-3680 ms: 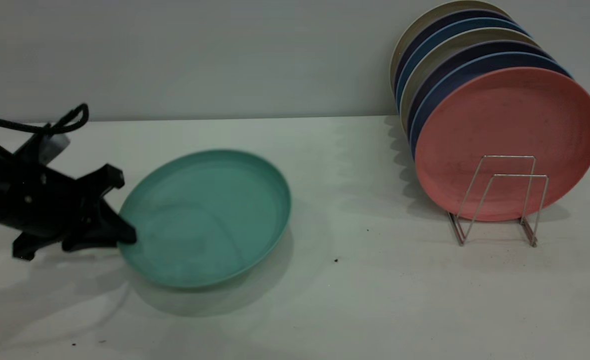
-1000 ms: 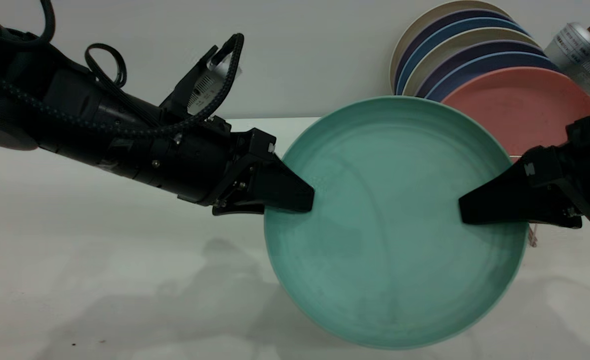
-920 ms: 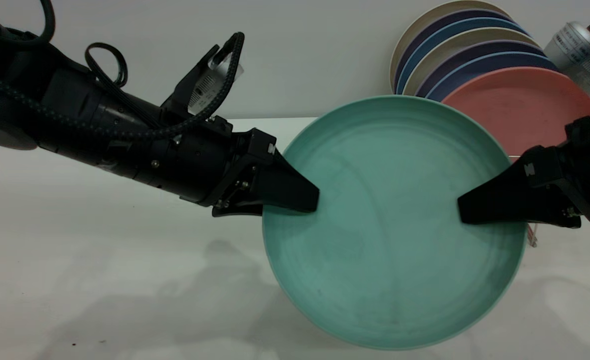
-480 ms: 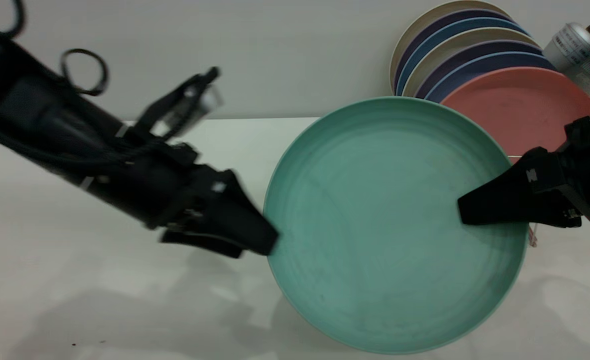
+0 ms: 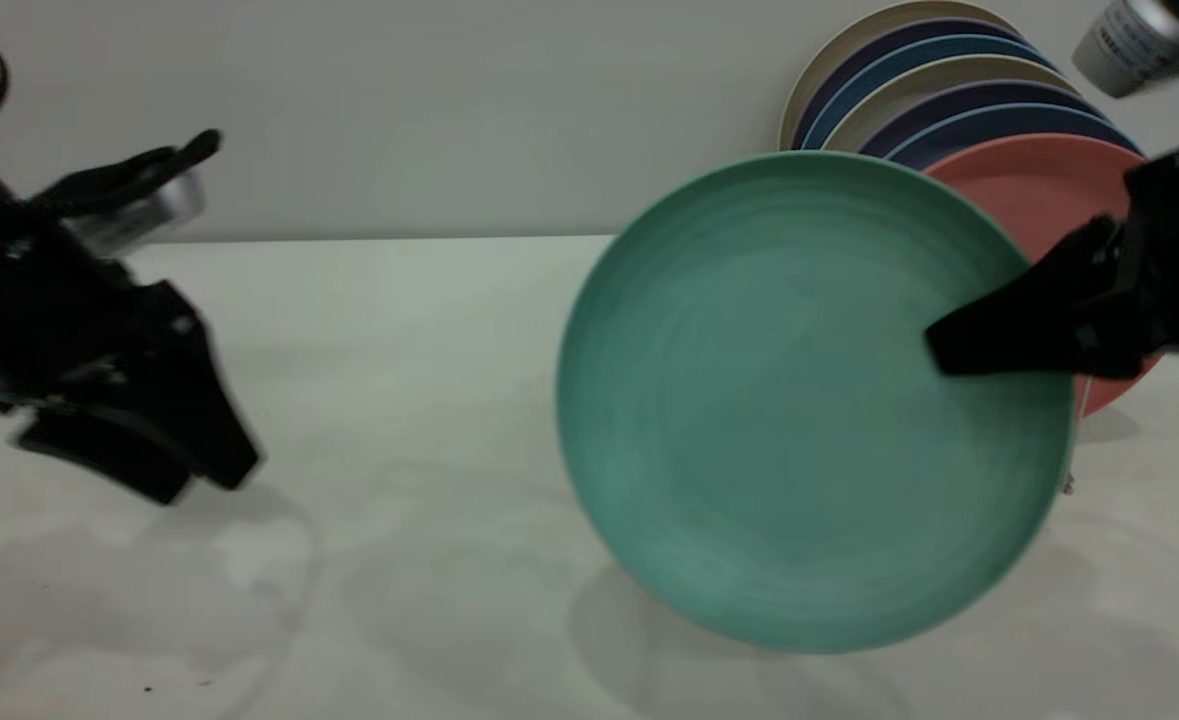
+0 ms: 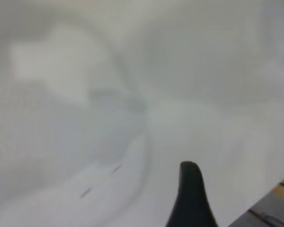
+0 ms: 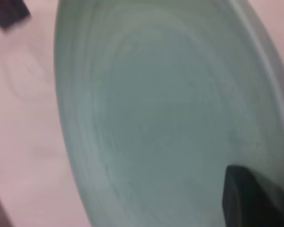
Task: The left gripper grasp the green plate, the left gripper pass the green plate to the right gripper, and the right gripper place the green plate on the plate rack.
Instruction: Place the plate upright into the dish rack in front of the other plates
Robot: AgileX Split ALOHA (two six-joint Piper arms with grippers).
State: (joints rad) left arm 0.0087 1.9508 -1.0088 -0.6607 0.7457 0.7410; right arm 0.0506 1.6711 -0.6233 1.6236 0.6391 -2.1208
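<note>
A pale table point(image 5: 429, 330) meets a plain grey wall. The right gripper point(image 5: 959, 350), jaws clamped on the green plate's point(image 5: 799, 420) right rim, holds it upright above the table, face toward the camera. The plate rack point(image 5: 1074, 440), mostly hidden, stands just behind that rim, loaded with plates point(image 5: 949, 100). The left gripper point(image 5: 219, 450) hangs well apart at left, empty; its jaws are apart, though how far, I cannot tell.

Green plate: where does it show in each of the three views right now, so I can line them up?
Exterior view: green plate right of centre, held up by the right gripper at its rim.
Left wrist view: not in it.
Right wrist view: it fills most of the picture.
Shared landmark: the right gripper's black finger.
</note>
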